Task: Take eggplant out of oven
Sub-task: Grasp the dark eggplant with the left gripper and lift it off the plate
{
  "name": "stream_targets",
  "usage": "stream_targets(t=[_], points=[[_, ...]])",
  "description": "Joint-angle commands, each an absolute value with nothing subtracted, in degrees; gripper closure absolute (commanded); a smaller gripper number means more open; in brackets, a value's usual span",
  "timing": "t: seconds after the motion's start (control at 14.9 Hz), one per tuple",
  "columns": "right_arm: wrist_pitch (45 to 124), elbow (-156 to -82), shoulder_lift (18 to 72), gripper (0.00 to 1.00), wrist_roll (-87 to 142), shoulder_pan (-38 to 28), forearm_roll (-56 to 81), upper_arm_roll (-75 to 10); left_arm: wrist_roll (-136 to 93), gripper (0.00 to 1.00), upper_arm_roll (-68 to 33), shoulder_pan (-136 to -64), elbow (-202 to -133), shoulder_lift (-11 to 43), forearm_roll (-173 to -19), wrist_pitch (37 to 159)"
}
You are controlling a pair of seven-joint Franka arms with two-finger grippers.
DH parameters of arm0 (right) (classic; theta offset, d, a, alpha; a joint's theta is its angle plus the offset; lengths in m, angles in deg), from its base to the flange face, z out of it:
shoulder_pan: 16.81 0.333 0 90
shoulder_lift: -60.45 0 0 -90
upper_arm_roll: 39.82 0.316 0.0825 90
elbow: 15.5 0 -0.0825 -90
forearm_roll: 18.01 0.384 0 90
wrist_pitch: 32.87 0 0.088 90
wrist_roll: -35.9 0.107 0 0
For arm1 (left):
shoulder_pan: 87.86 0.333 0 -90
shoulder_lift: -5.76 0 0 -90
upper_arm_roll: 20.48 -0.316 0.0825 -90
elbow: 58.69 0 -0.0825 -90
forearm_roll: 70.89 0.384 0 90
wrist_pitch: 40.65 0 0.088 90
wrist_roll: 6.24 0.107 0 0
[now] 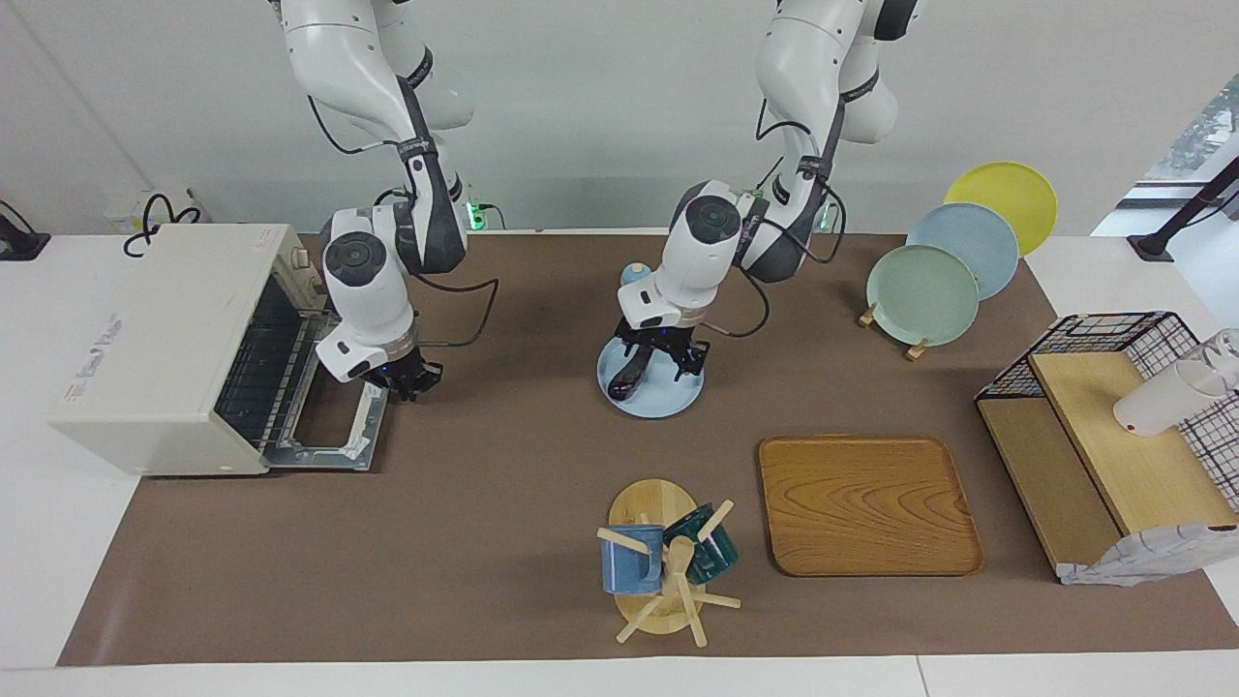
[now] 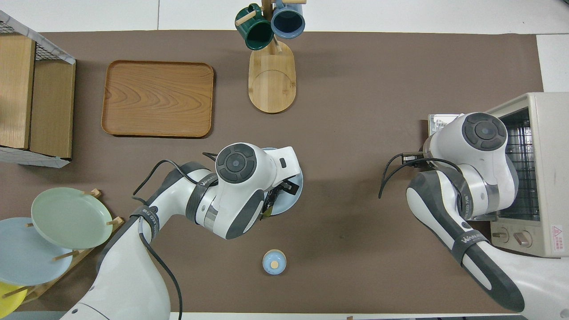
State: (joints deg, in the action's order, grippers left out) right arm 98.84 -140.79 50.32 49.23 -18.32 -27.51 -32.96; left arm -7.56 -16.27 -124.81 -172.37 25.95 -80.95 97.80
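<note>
The dark eggplant (image 1: 627, 376) lies on a round light blue plate (image 1: 668, 402) in the middle of the table; in the overhead view only its green stem end (image 2: 266, 214) shows under the arm. My left gripper (image 1: 668, 360) hangs low over the plate with its fingers apart, the eggplant just beside them. The white oven (image 1: 155, 339) stands at the right arm's end of the table, its glass door (image 1: 324, 436) dropped open and the wire rack (image 1: 276, 358) bare. My right gripper (image 1: 414, 379) hovers over the edge of the open door.
A wooden tray (image 1: 866, 503) and a mug tree (image 1: 668, 566) with two mugs stand farther from the robots. A plate rack (image 1: 929, 290) and a wire basket with wooden shelves (image 1: 1113, 426) are at the left arm's end. A small blue lidded jar (image 2: 274, 262) stands nearer the robots than the plate.
</note>
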Motion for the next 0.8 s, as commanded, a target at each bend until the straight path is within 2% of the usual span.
stream_targets(t=[0.0,0.2,0.27,0.33,0.54,0.6,0.74], points=[[100.46,-142.77,52.01,0.93,46.98,-20.15,-28.73,-32.43,-7.73,0.00,-17.40,-125.74,-172.33,25.89,-81.70,98.74],[100.46,-142.85,52.01,0.92,46.98,-20.59,-28.73,-32.43,-7.64,0.02,-17.40,-125.47,-172.33,25.89,-81.70,98.30],[100.46,-142.86,52.01,0.92,46.98,-20.67,-28.73,-32.35,-7.55,0.08,-17.40,-125.39,-172.24,25.89,-81.70,97.95],[100.46,-142.86,52.01,0.92,46.89,-20.76,-28.73,-32.43,-7.55,0.10,-17.40,-125.38,-172.16,25.89,-81.70,97.78],[100.46,-142.77,51.92,0.92,45.66,-20.85,-28.82,-32.43,-7.21,0.47,-17.49,-125.03,-171.10,25.62,-81.70,94.98],[100.11,-142.59,51.84,0.92,45.40,-20.85,-28.99,-32.61,-7.03,0.55,-17.49,-124.16,-170.66,25.45,-81.70,93.74],[99.32,-141.80,51.75,0.92,44.26,-20.85,-30.75,-32.70,-7.11,0.64,-17.40,-123.45,-169.35,25.44,-81.70,91.63]])
